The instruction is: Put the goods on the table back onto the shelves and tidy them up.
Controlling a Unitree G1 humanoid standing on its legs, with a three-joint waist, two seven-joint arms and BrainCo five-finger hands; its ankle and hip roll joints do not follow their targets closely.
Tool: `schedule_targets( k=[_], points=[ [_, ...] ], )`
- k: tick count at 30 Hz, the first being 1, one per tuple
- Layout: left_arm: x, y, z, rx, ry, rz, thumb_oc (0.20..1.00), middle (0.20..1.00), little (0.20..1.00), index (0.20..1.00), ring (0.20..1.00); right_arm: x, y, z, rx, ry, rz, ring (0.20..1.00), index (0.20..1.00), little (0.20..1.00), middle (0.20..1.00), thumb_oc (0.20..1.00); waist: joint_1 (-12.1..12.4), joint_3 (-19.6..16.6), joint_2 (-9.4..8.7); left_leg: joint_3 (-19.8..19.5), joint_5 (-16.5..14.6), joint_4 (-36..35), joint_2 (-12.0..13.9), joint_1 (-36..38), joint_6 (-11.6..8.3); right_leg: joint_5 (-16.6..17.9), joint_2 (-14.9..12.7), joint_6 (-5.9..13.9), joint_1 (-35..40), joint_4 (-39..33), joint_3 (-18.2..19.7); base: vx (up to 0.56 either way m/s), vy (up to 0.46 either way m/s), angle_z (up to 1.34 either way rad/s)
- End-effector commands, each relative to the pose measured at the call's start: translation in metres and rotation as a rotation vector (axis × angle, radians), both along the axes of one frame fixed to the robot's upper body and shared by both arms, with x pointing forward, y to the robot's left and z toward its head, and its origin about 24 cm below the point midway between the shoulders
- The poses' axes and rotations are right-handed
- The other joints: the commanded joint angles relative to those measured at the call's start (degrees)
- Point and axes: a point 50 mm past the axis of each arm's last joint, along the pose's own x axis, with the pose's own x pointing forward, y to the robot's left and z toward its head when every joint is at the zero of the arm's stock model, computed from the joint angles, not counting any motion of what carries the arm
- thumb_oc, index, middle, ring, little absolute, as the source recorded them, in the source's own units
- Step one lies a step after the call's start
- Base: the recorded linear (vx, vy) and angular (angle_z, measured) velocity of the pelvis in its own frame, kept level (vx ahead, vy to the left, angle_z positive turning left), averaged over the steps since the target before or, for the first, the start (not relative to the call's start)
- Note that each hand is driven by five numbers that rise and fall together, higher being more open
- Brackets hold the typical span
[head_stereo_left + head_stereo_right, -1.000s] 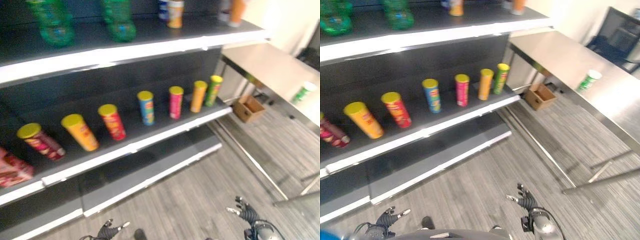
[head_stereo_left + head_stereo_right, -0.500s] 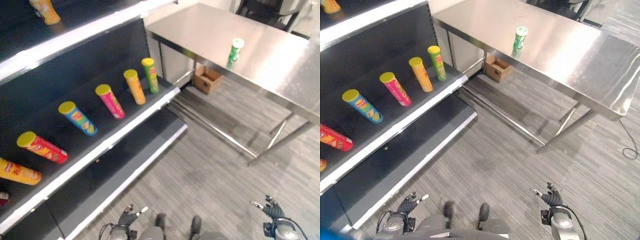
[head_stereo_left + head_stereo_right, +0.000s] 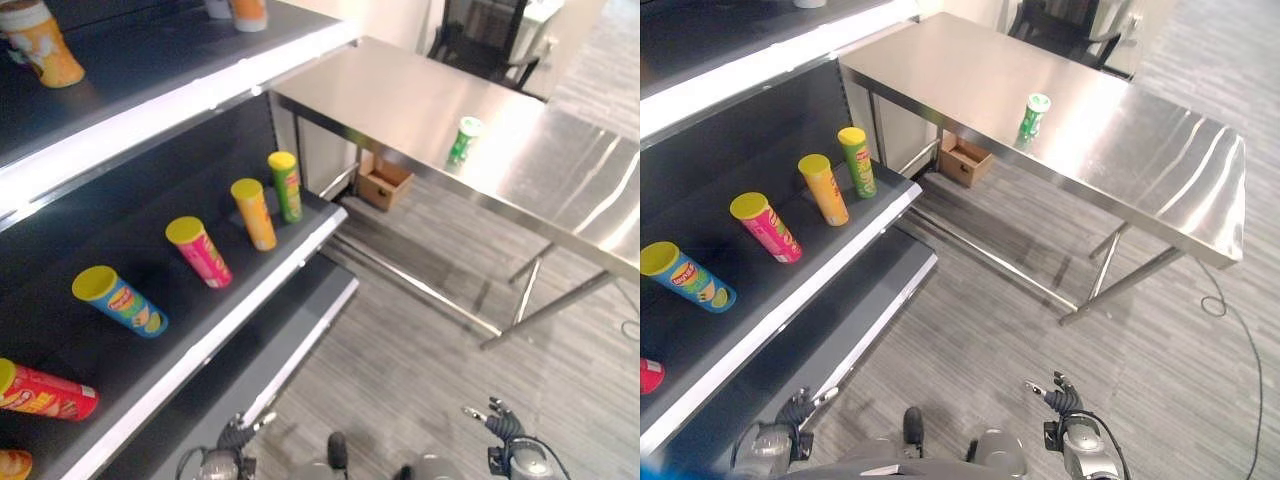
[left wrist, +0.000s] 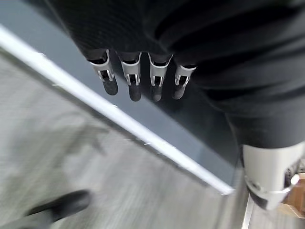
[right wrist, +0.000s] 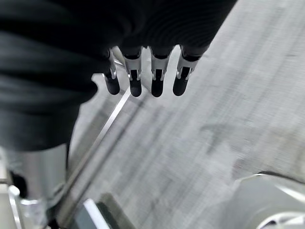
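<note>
In the left eye view, a small green cylindrical can (image 3: 463,139) stood upright on the shiny steel worktop (image 3: 560,190) at upper right. Yellow-lidded crisp tubes (image 3: 253,213) leaned in a row on the dark shelf (image 3: 215,320) at left. A brown cardboard box (image 3: 381,183) sat on the floor under the worktop.

In the right eye view, both robot hands hung low at the bottom edge, well apart from the can.

In the left wrist view, the left robot hand (image 4: 138,78) had relaxed, straight fingers holding nothing.

In the right wrist view, the right robot hand (image 5: 143,76) likewise was slack and empty above the grey floor (image 5: 224,109).
</note>
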Motion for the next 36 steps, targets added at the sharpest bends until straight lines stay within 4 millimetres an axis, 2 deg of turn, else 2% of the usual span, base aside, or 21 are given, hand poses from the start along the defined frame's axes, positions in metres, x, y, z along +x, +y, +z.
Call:
schedule_targets(
  k=[1, 3, 5, 8, 13, 15, 16, 17, 18, 21, 22, 23, 24, 25, 26, 27, 28, 29, 30, 31, 36],
  points=[
    [-0.001, 0.001, 0.001, 0.017, -0.013, -0.003, 1.0, 1.0, 1.0, 1.0, 1.0, 0.024, -0.033, 0.03, -0.118, -0.161, -0.071, 1.0, 1.0, 1.0, 1.0, 1.0, 0.23, 0.66, 2.78, -1.48, -4.35, 0.21, 4.24, -1.03, -5.54, 8.16, 3.21, -2.19, 9.38, -22.73, -1.13, 0.08, 0.029, 0.4],
    [-0.002, 0.002, 0.001, 0.018, -0.013, 0.0, 1.0, 1.0, 1.0, 1.0, 1.0, 0.025, -0.05, 0.043, -0.164, -0.22, -0.152, 1.0, 1.0, 1.0, 1.0, 1.0, 0.28, 0.13, 3.3, -1.65, -5.25, 0.21, 4.86, -0.38, -5.15, 13.48, 2.4, -0.79, 8.98, -35.06, 2.29, 0.1, 0.013, 0.33],
    [-0.007, 0.005, -0.001, 0.026, 0.0, 0.029, 1.0, 1.0, 1.0, 1.0, 1.0, 0.031, -0.065, 0.061, -0.241, -0.295, -0.19, 1.0, 1.0, 1.0, 1.0, 1.0, 0.56, 0.3, 3.2, -1.53, -6.29, 0.21, 5.39, 1.31, -4.78, 17.41, 1.21, 0.89, 7.21, -41.52, 3.85, 0.12, -0.032, 0.11],
    [-0.011, 0.007, -0.001, 0.029, 0.007, 0.043, 1.0, 1.0, 1.0, 1.0, 1.0, 0.036, -0.076, 0.079, -0.302, -0.357, -0.202, 1.0, 1.0, 1.0, 1.0, 1.0, 0.69, 0.95, 2.5, -2.04, -6.94, 0.21, 5.57, 3.22, -4.78, 20.35, 1.03, 2.08, 6.43, -43.13, 5.9, 0.15, -0.123, -0.07],
    [-0.02, 0.016, -0.001, 0.045, 0.027, 0.061, 1.0, 1.0, 1.0, 1.0, 1.0, 0.043, -0.084, 0.109, -0.356, -0.481, -0.162, 1.0, 1.0, 1.0, 1.0, 1.0, 0.95, 0.49, -0.76, -4.34, -7.96, 0.21, 4.69, 5.33, -5.3, 23.73, 1.94, 3.51, 7.97, -43.14, 10.51, 0.18, -0.241, 0.15],
    [-0.022, 0.018, -0.001, 0.043, 0.024, 0.063, 1.0, 1.0, 1.0, 1.0, 1.0, 0.045, -0.087, 0.121, -0.377, -0.528, -0.133, 1.0, 1.0, 1.0, 1.0, 1.0, 1.08, 0.11, -1.63, -6.12, -8.37, 0.21, 4.4, 5.85, -5.59, 21.62, 2.85, 3.31, 8.81, -43.14, 11.91, 0.23, -0.368, 0.4],
    [-0.027, 0.017, -0.002, 0.034, 0.027, 0.072, 1.0, 1.0, 1.0, 1.0, 1.0, 0.054, -0.085, 0.144, -0.418, -0.612, -0.063, 1.0, 1.0, 1.0, 1.0, 1.0, 0.89, -0.2, -1.98, -7.43, -8.56, 0.21, 5.25, 6.48, -6.46, 20.33, 4.1, 2.98, 9.72, -43.14, 13.24, 0.21, -0.348, 0.53],
    [-0.027, 0.017, -0.002, 0.034, 0.027, 0.071, 1.0, 1.0, 1.0, 1.0, 1.0, 0.053, -0.085, 0.144, -0.418, -0.612, -0.063, 1.0, 1.0, 1.0, 1.0, 1.0, 0.83, -0.17, -1.94, -7.51, -8.58, 0.21, 5.31, 6.53, -6.48, 20.29, 4.14, 2.95, 9.81, -43.14, 13.14, 0.3, -0.535, 0.63],
    [-0.029, 0.017, -0.002, 0.024, 0.025, 0.077, 1.0, 1.0, 1.0, 1.0, 1.0, 0.057, -0.087, 0.164, -0.461, -0.682, -0.008, 1.0, 1.0, 1.0, 1.0, 1.0, 0.92, -1.16, -2.03, -8.51, -8.8, 0.21, 7.3, 6.87, -7.8, 17.01, 5.58, 1.72, 10.82, -43.14, 12.57, 0.21, -0.405, 0.57],
    [-0.029, 0.013, -0.002, 0.0, 0.013, 0.072, 1.0, 1.0, 1.0, 1.0, 1.0, 0.058, -0.093, 0.199, -0.538, -0.788, 0.045, 1.0, 1.0, 1.0, 1.0, 1.0, -0.16, -2.76, -1.11, -10.29, -7.93, 0.21, 10.21, 6.14, -9.87, 13.08, 7.77, -0.63, 12.2, -43.14, 9.97, 0.21, -0.437, 0.53],
    [-0.027, 0.01, -0.001, -0.017, -0.007, 0.061, 1.0, 1.0, 1.0, 1.0, 1.0, 0.061, -0.092, 0.225, -0.587, -0.879, 0.088, 1.0, 1.0, 1.0, 1.0, 1.0, -0.34, -3.35, -0.5, -10.4, -7.36, 0.21, 11.84, 6.04, -11.08, 11.2, 9.16, -1.64, 13.15, -43.14, 8.87, 0.16, -0.331, 0.63],
    [-0.027, 0.009, -0.002, -0.018, -0.006, 0.06, 1.0, 1.0, 1.0, 1.0, 1.0, 0.061, -0.093, 0.225, -0.588, -0.878, 0.088, 1.0, 1.0, 1.0, 1.0, 1.0, -0.48, -3.38, -0.35, -10.58, -7.39, 0.21, 11.98, 6.02, -11.16, 11.14, 9.27, -1.71, 13.22, -43.14, 8.67, 0.15, -0.386, 0.55],
    [-0.025, 0.005, -0.001, -0.036, -0.023, 0.058, 1.0, 1.0, 1.0, 1.0, 1.0, 0.064, -0.09, 0.257, -0.617, -1.001, 0.134, 1.0, 1.0, 1.0, 1.0, 1.0, -0.59, -3.52, 0.04, -10.28, -6.21, 0.21, 13.23, 5.59, -12.53, 9.42, 10.3, -2.7, 13.97, -43.14, 7.57, 0.05, -0.198, 0.44],
    [-0.025, 0.005, -0.001, -0.037, -0.023, 0.058, 1.0, 1.0, 1.0, 1.0, 1.0, 0.064, -0.09, 0.257, -0.618, -1.001, 0.134, 1.0, 1.0, 1.0, 1.0, 1.0, -0.71, -3.5, 0.14, -10.43, -6.2, 0.21, 13.31, 5.57, -12.6, 9.37, 10.37, -2.75, 14.03, -43.14, 7.41, 0.06, -0.277, 0.43],
    [-0.023, 0.003, -0.001, -0.046, -0.031, 0.058, 1.0, 1.0, 1.0, 1.0, 1.0, 0.064, -0.09, 0.271, -0.641, -1.047, 0.147, 1.0, 1.0, 1.0, 1.0, 1.0, -0.84, -3.46, 0.19, -10.29, -5.49, 0.21, 13.86, 5.17, -13.35, 8.77, 10.66, -3.06, 14.34, -43.14, 6.76, 0.03, -0.199, 0.35],
    [-0.024, 0.0, -0.002, -0.061, -0.027, 0.047, 1.0, 1.0, 1.0, 1.0, 1.0, 0.06, -0.095, 0.292, -0.674, -1.128, 0.135, 1.0, 1.0, 1.0, 1.0, 1.0, -1.3, -3.48, 0.3, -8.66, -4.51, 0.21, 14.68, 4.26, -14.11, 7.63, 10.79, -3.59, 15.1, -43.14, 4.89, 0.03, -0.236, 0.45],
    [-0.026, -0.001, -0.003, -0.065, -0.019, 0.044, 1.0, 1.0, 1.0, 1.0, 1.0, 0.061, -0.099, 0.301, -0.724, -1.131, 0.129, 1.0, 1.0, 1.0, 1.0, 1.0, -1.63, -3.41, 0.17, -6.46, -3.89, 0.21, 14.98, 3.88, -14.24, 7.3, 10.6, -3.62, 15.4, -43.14, 3.93, 0.01, -0.172, 0.46],
    [-0.025, -0.001, -0.003, -0.066, -0.019, 0.042, 1.0, 1.0, 1.0, 1.0, 1.0, 0.061, -0.103, 0.31, -0.778, -1.13, 0.134, 1.0, 1.0, 1.0, 1.0, 1.0, -2.08, -3.31, 0.15, -3.08, -3.42, 0.21, 15.35, 3.59, -14.36, 6.79, 10.35, -3.71, 15.8, -43.14, 2.97, -0.04, -0.106, 0.65],
    [-0.024, -0.001, -0.003, -0.062, -0.014, 0.033, 1.0, 1.0, 1.0, 1.0, 1.0, 0.059, -0.117, 0.322, -0.884, -1.081, 0.128, 1.0, 1.0, 1.0, 1.0, 1.0, -2.82, -3.03, -0.17, 3.1, -2.37, 0.63, 15.98, 2.71, -13.49, 6.36, 10.06, -4.05, 16.43, -43.14, 1.4, -0.04, -0.081, 0.74],
    [-0.026, -0.001, -0.004, -0.064, -0.007, 0.025, 1.0, 1.0, 1.0, 1.0, 1.0, 0.06, -0.124, 0.327, -0.933, -1.044, 0.121, 1.0, 1.0, 1.0, 1.0, 1.0, -2.87, -3.08, -0.01, 4.93, -2.1, 0.24, 16.16, 2.73, -13.43, 6.2, 10.24, -4.12, 16.64, -43.14, 1.18, -0.03, -0.079, 0.87],
    [-0.031, 0.004, -0.004, -0.05, 0.022, 0.0, 1.0, 1.0, 1.0, 1.0, 1.0, 0.081, -0.149, 0.325, -0.938, -0.915, 0.091, 1.0, 1.0, 1.0, 1.0, 1.0, -1.81, -3.31, 0.99, 6.21, -2.12, 0.21, 16.74, 3.74, -14.01, 5.51, 10.98, -4.56, 17.64, -43.14, 1.45, 0.05, -0.043, 0.24]
  ],
)
